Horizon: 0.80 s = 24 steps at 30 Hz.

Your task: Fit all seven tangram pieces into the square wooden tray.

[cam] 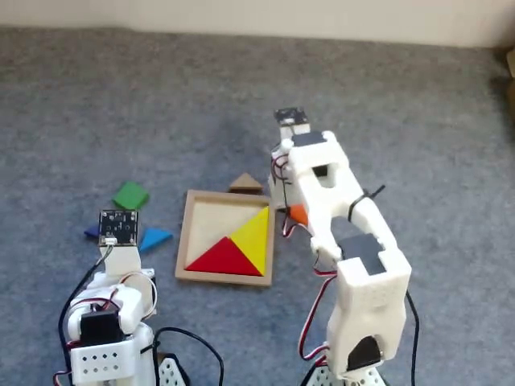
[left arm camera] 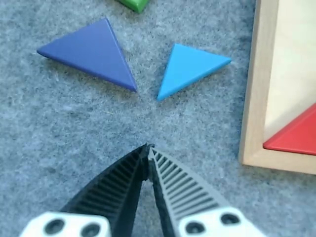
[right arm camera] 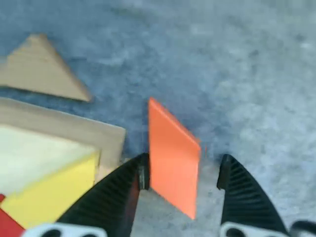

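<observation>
The square wooden tray (cam: 187, 235) holds a red triangle (cam: 223, 257) and a yellow triangle (cam: 253, 233). An orange parallelogram (right arm camera: 173, 160) lies on the carpet just off the tray's corner (right arm camera: 79, 132). My right gripper (right arm camera: 181, 169) stands open around it, one finger (right arm camera: 129, 183) against its edge, the other a little apart. My left gripper (left arm camera: 148, 149) is shut and holds nothing, its tips on the carpet short of a light blue triangle (left arm camera: 188, 66) and a dark blue triangle (left arm camera: 93, 52).
A brown triangle (cam: 245, 183) lies just beyond the tray's far edge. A green square (cam: 130, 195) sits on the carpet to the left, past the blue triangles. The right arm (cam: 342, 205) stretches over the carpet beside the tray's right side.
</observation>
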Available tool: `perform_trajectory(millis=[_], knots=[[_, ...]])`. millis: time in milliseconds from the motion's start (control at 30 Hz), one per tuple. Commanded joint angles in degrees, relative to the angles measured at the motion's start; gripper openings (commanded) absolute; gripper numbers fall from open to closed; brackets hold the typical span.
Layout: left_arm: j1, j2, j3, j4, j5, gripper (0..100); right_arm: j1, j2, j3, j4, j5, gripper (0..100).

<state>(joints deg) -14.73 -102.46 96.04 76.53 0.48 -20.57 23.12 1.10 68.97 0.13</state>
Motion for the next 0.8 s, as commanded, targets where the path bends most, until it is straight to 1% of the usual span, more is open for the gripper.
perform_trajectory(millis=[0, 233, 400, 467, 633, 667, 700, 767], knots=[[-0.66, -1.89, 1.10, 0.26, 0.62, 1, 1.80, -1.36, -3.82, 1.89, -0.09, 22.4], [-0.66, -1.89, 1.10, 0.26, 0.62, 1, 1.80, -1.19, -3.56, 1.54, -0.09, 21.3], [-0.66, -1.89, 1.10, 0.26, 0.62, 1, 1.80, 3.65, -4.09, 1.63, -0.09, 8.3], [-0.66, -1.89, 1.10, 0.26, 0.62, 1, 1.71, 6.11, -6.46, 2.07, -0.09, 7.2], [-0.66, -1.89, 1.10, 0.26, 0.62, 1, 1.98, 7.60, -14.99, 11.21, 0.00, 7.0], [-0.66, -1.89, 1.10, 0.26, 0.62, 1, 1.98, 7.52, -16.13, 12.70, 0.70, 7.0], [-0.66, -1.89, 1.10, 0.26, 0.62, 1, 1.80, 7.52, -17.19, 13.93, 2.99, 7.0], [-0.66, -1.89, 1.10, 0.26, 0.62, 1, 1.45, 7.43, -18.95, 16.13, 9.41, 7.0]])
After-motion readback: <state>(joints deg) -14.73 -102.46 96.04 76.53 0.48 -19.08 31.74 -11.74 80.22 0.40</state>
